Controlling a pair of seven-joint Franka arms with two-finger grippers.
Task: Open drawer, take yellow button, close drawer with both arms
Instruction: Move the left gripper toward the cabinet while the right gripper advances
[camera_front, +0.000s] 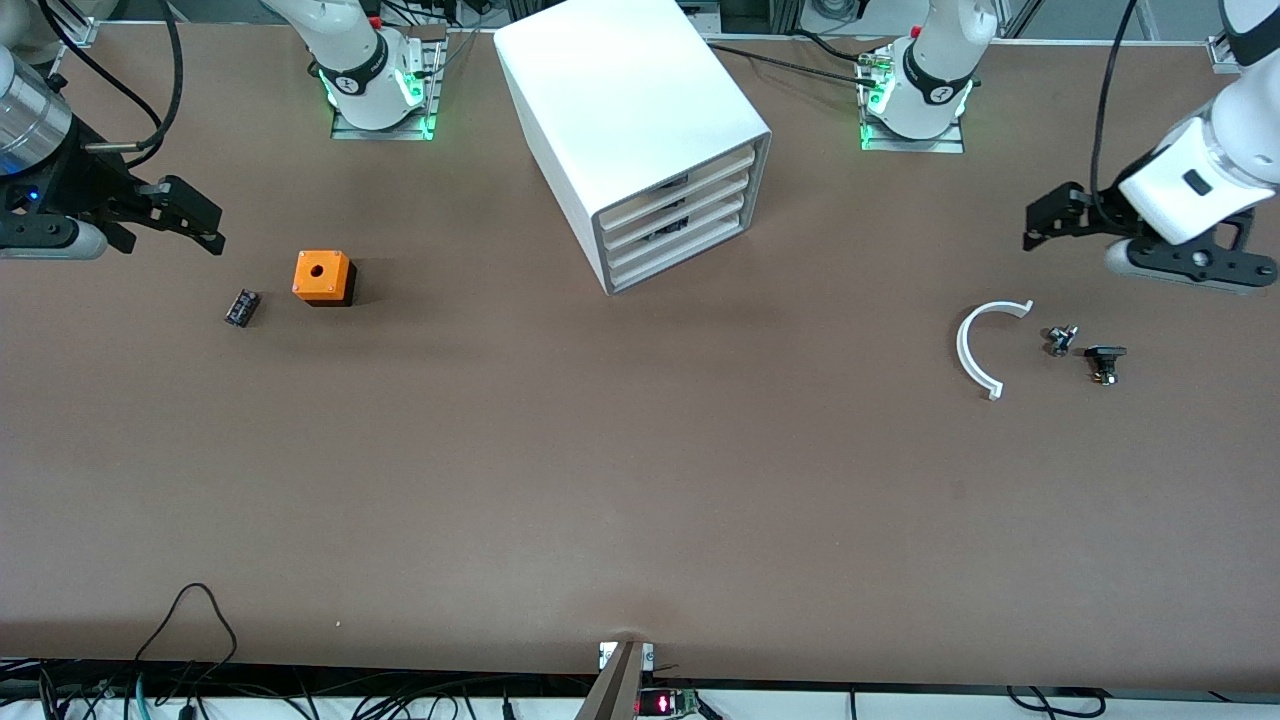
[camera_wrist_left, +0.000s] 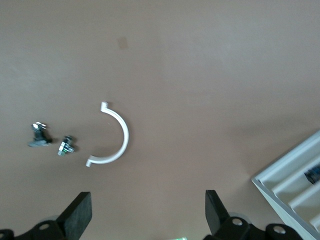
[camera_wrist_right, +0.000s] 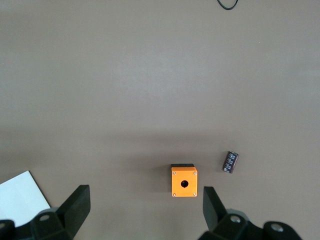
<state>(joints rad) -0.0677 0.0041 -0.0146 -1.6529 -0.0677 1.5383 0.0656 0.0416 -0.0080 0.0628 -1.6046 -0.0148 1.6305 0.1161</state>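
Meanwhile the left arm moves and the right arm waits, left end effector (camera_front: 1045, 222) and right end effector (camera_front: 190, 215) spread

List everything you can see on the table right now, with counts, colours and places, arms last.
White drawer cabinet: one, four drawers shut, mid-table between the arm bases.
Orange cube box with a hole: one, toward the right arm's end.
Small black cylindrical part: one, beside the cube, slightly nearer the front camera.
White curved half-ring: one, toward the left arm's end.
Small dark metal fittings: two, beside the half-ring.
Button: none visible.
Right gripper: black, jaws open, above the table near the cube.
Left gripper: black, jaws open, above the table near the half-ring.
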